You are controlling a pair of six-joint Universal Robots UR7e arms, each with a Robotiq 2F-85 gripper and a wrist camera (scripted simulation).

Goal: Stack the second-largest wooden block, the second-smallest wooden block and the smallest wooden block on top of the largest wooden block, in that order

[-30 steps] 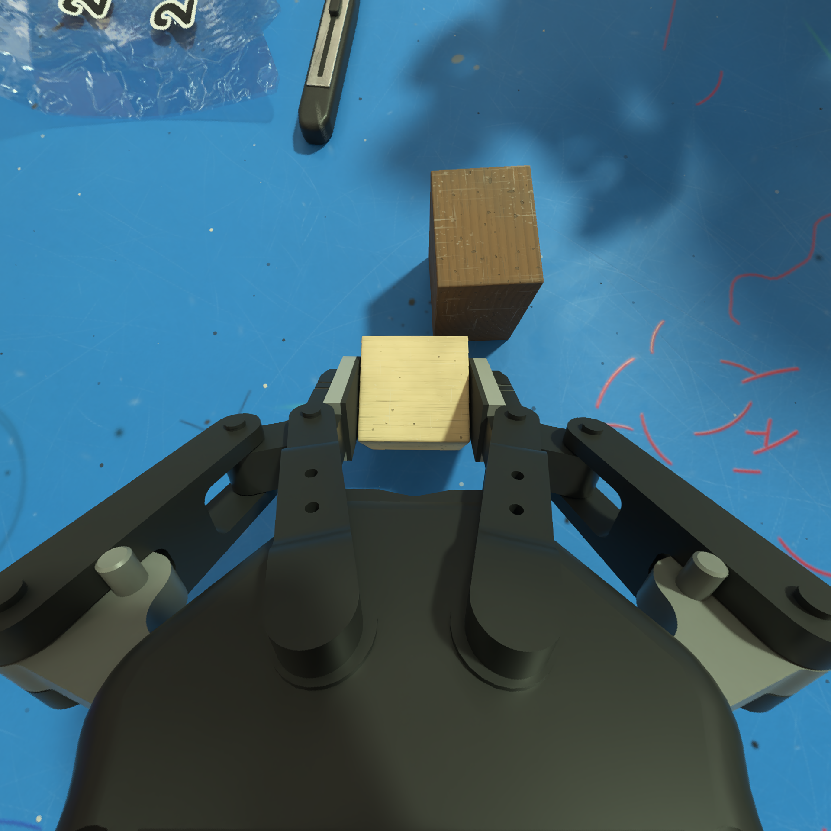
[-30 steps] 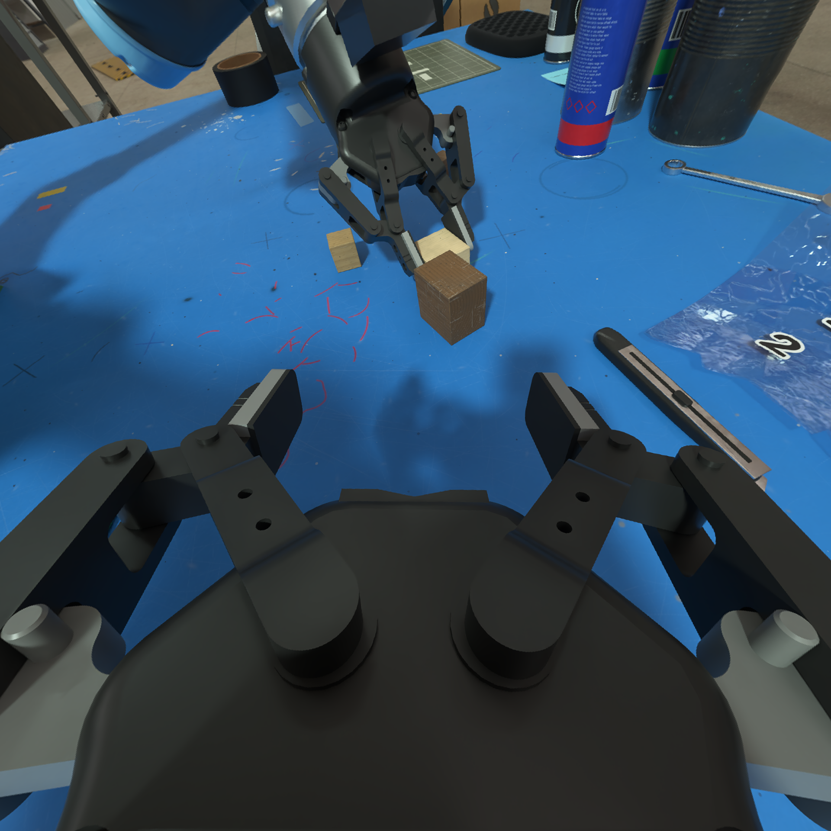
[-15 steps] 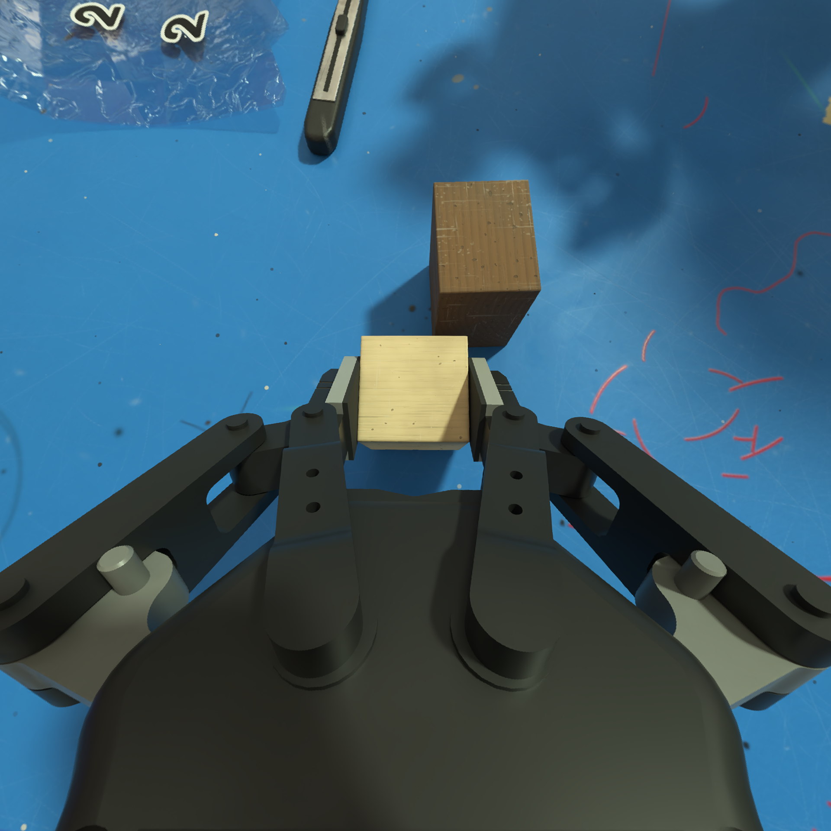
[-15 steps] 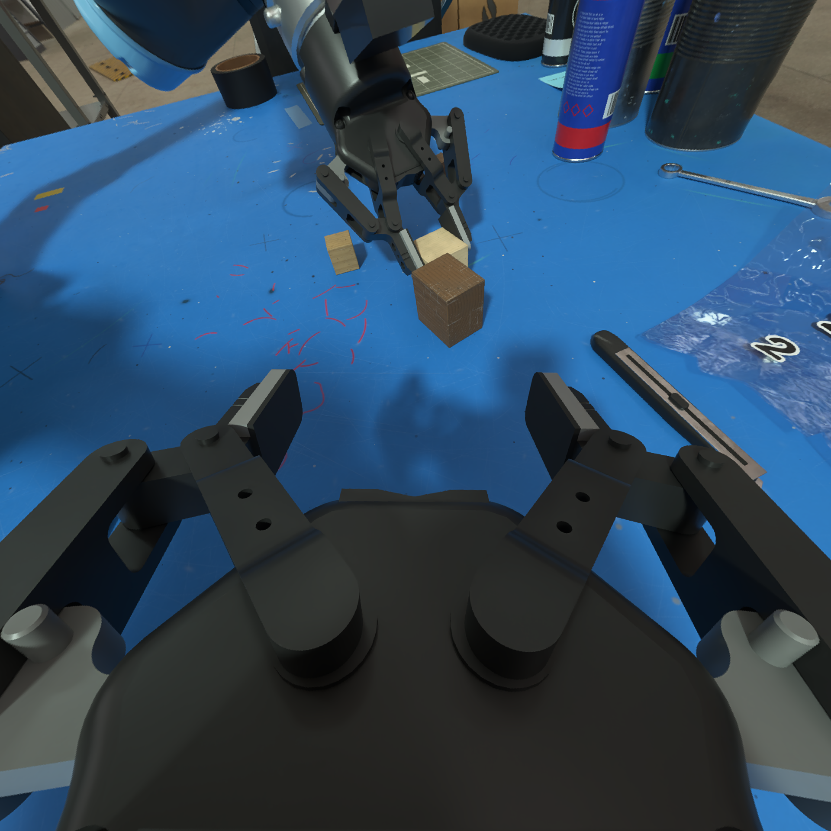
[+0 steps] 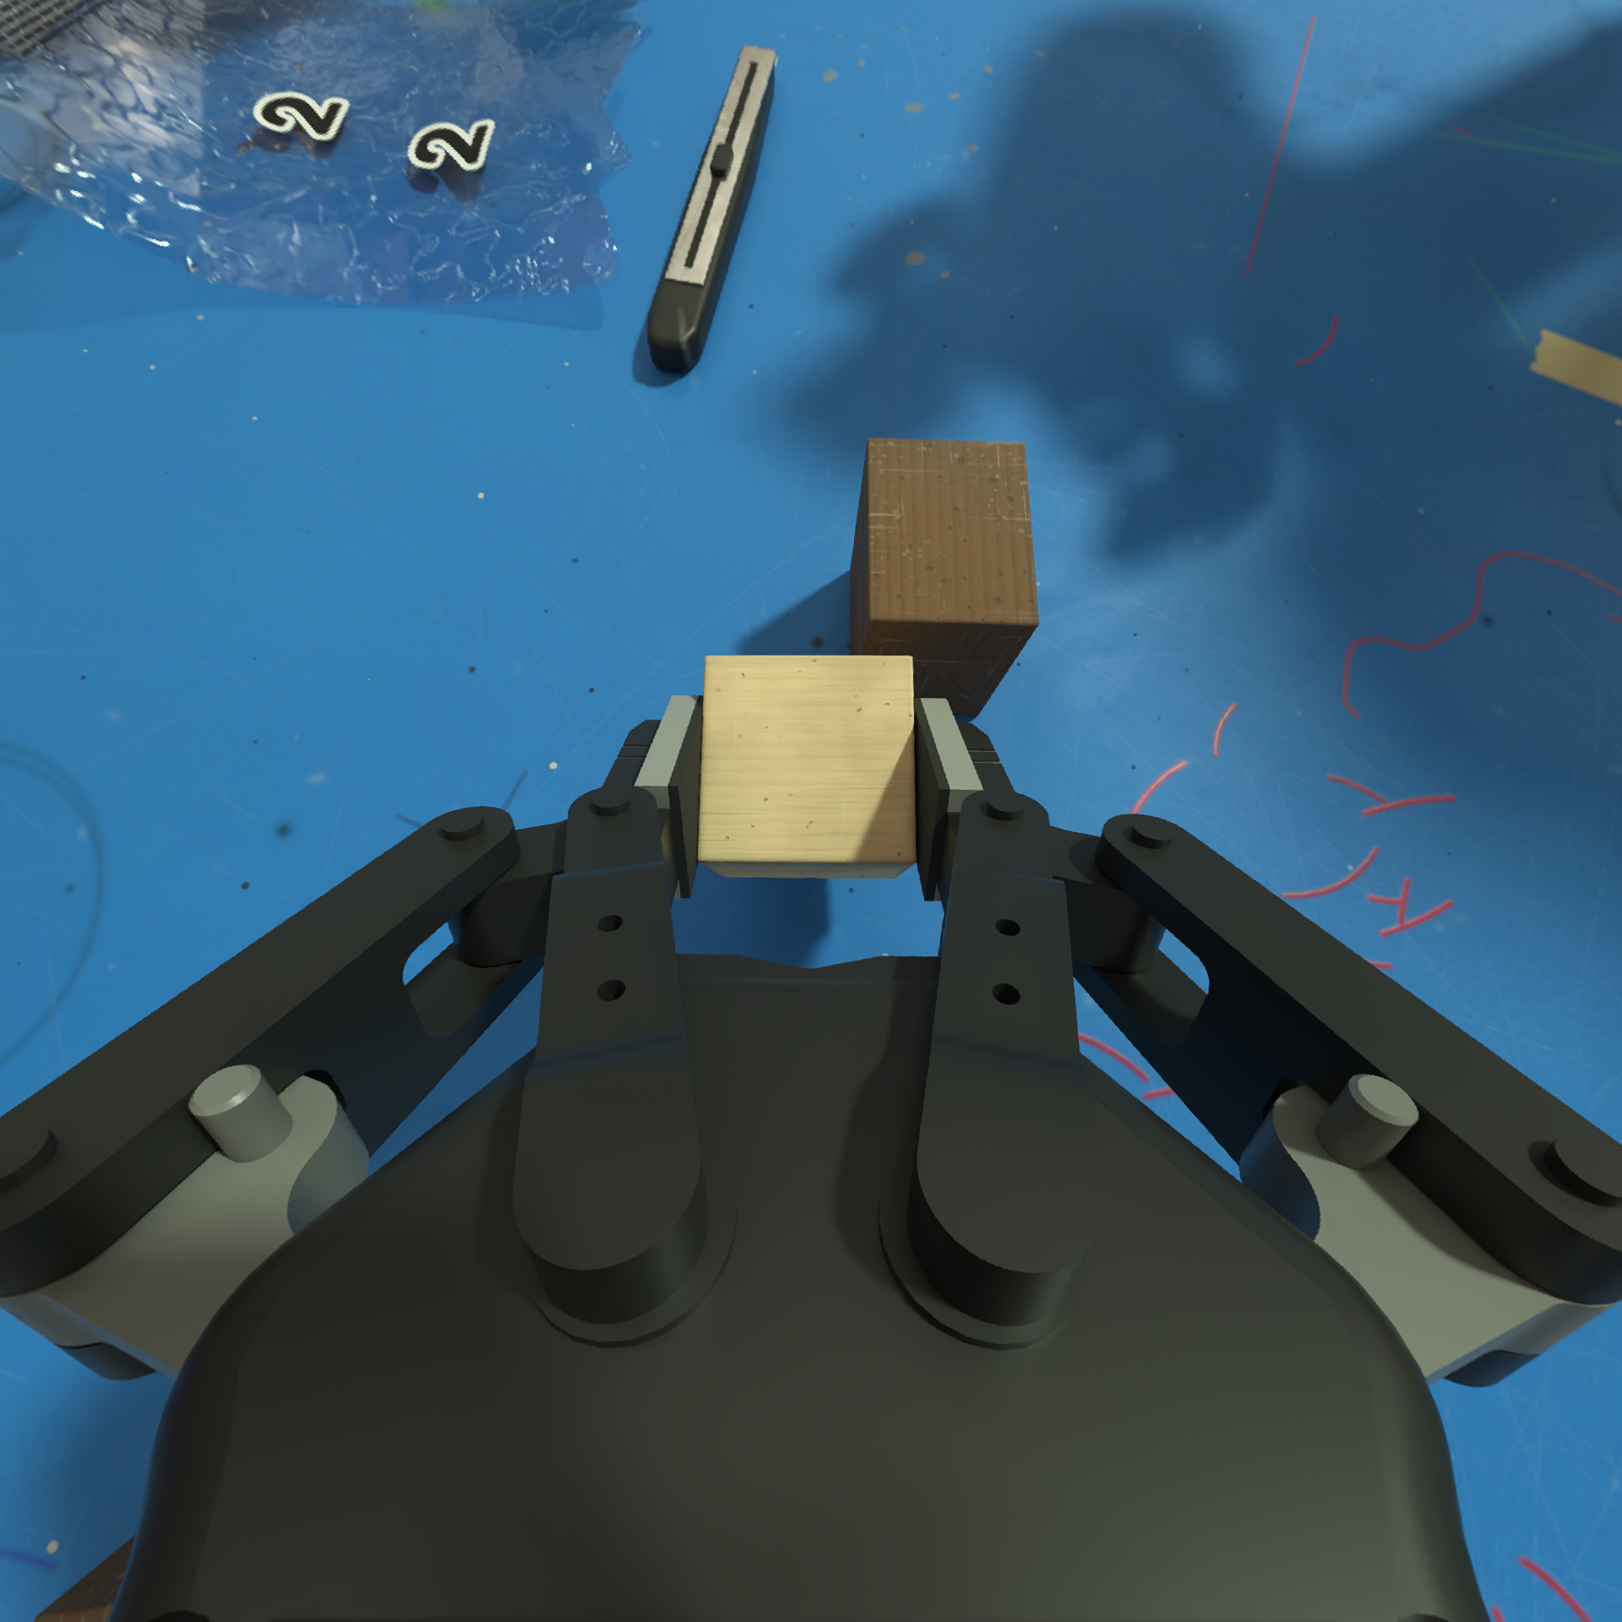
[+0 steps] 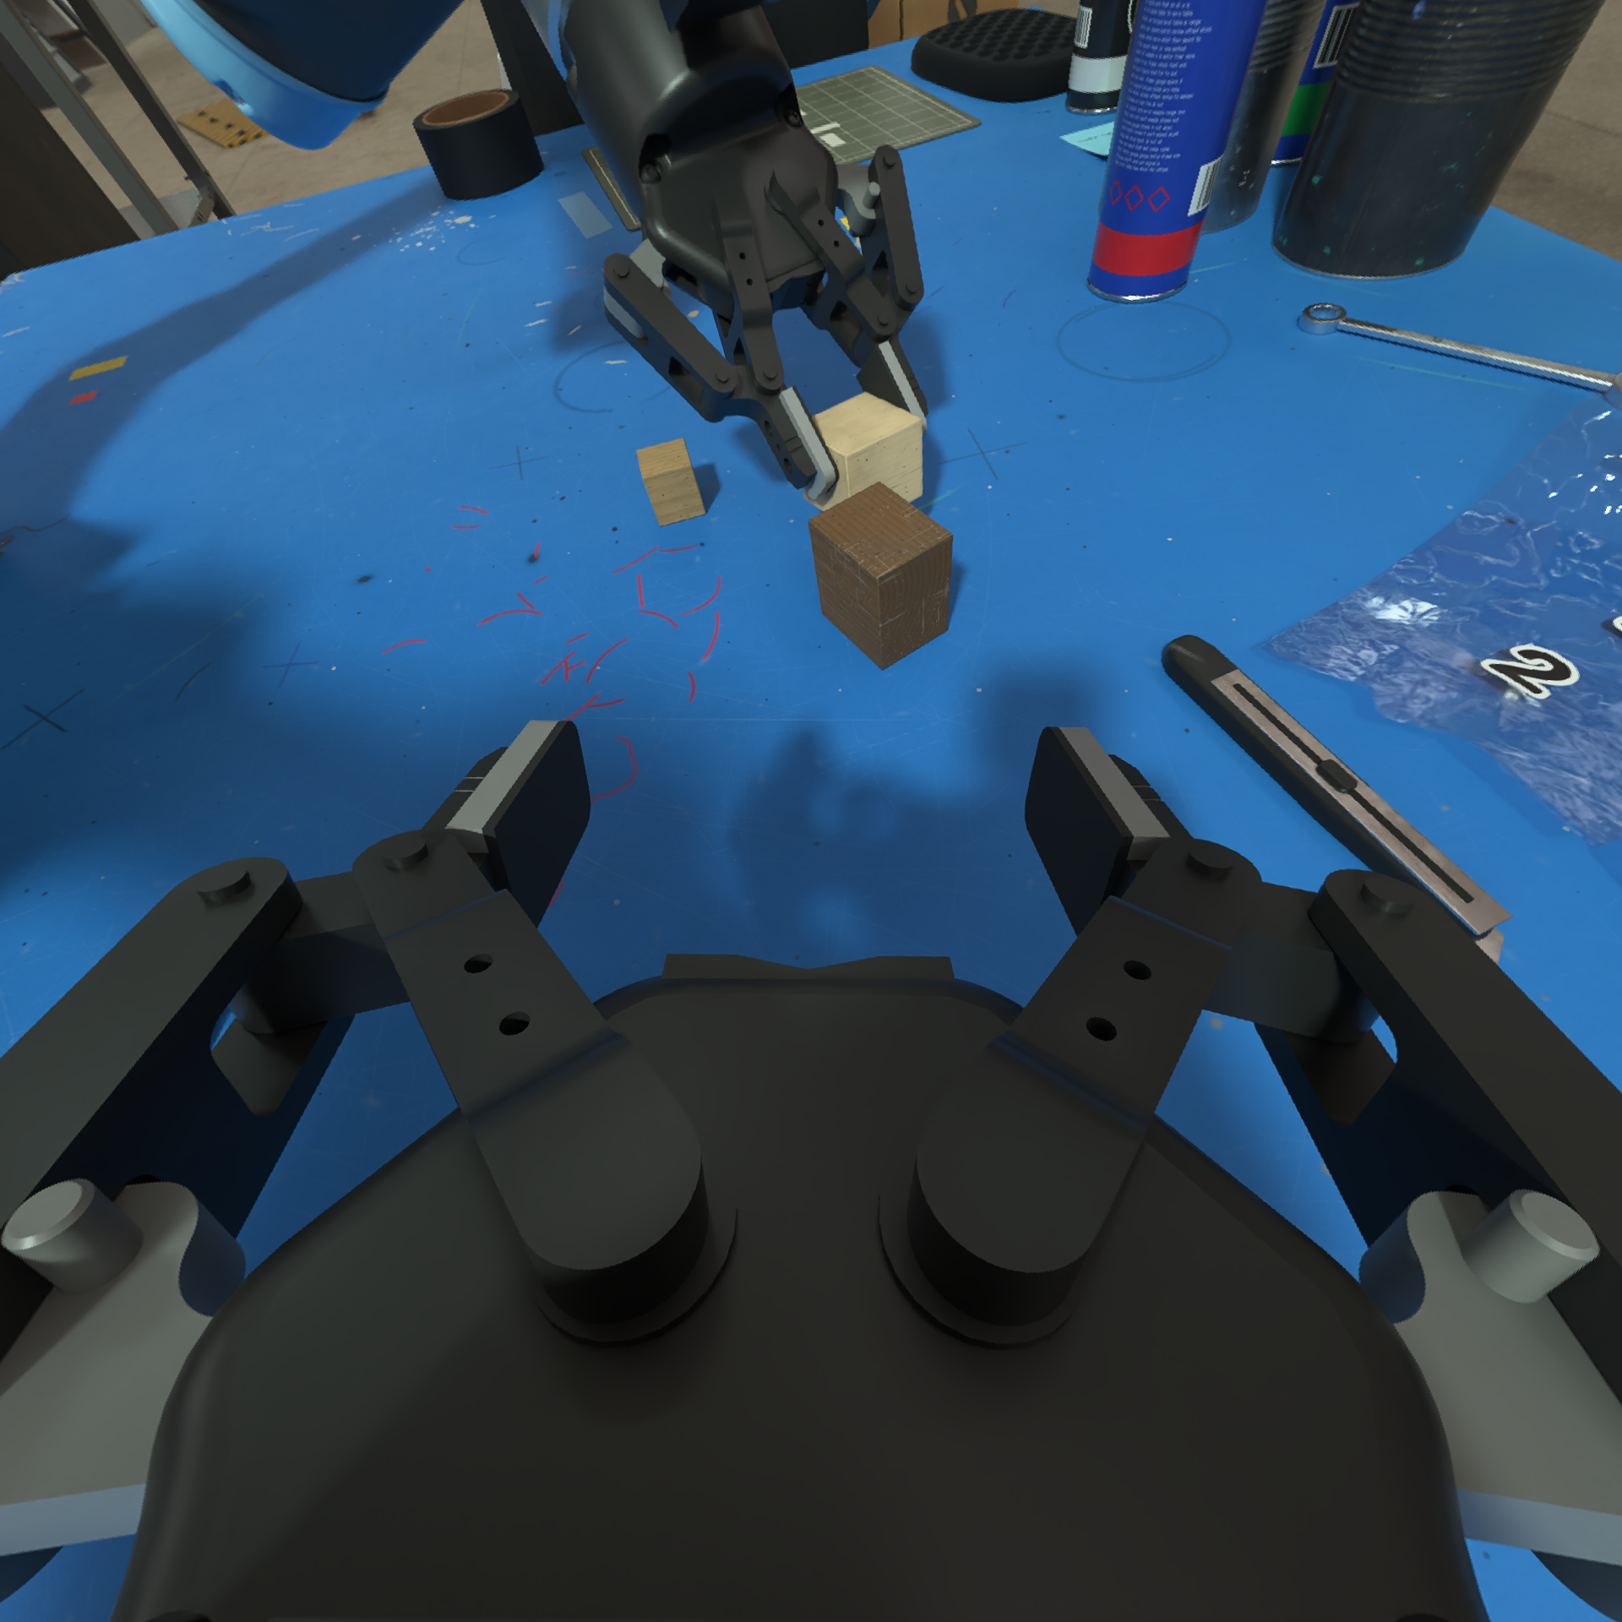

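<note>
My left gripper [image 5: 806,772] is shut on a pale wooden block [image 5: 803,764] and holds it above the blue table, just behind the dark brown block [image 5: 946,535], which stands upright on the table. From the right wrist view the left gripper [image 6: 864,456] holds the pale block [image 6: 873,443] a little higher than the brown block's [image 6: 882,584] top and behind it. A small tan block [image 6: 671,481] sits on the table to the left of them. My right gripper [image 6: 803,790] is open and empty, hovering well in front of the brown block.
A black utility knife [image 6: 1325,772] [image 5: 713,206] and a crumpled clear plastic bag [image 6: 1510,676] [image 5: 307,149] lie to one side. A spray can [image 6: 1159,149], dark cylinders [image 6: 1439,132], a wrench [image 6: 1448,347] and a tape roll [image 6: 478,140] stand at the far edge.
My left gripper has risen with the pale block; the table and the brown block look farther below it. The right gripper has stayed open and barely moved.
</note>
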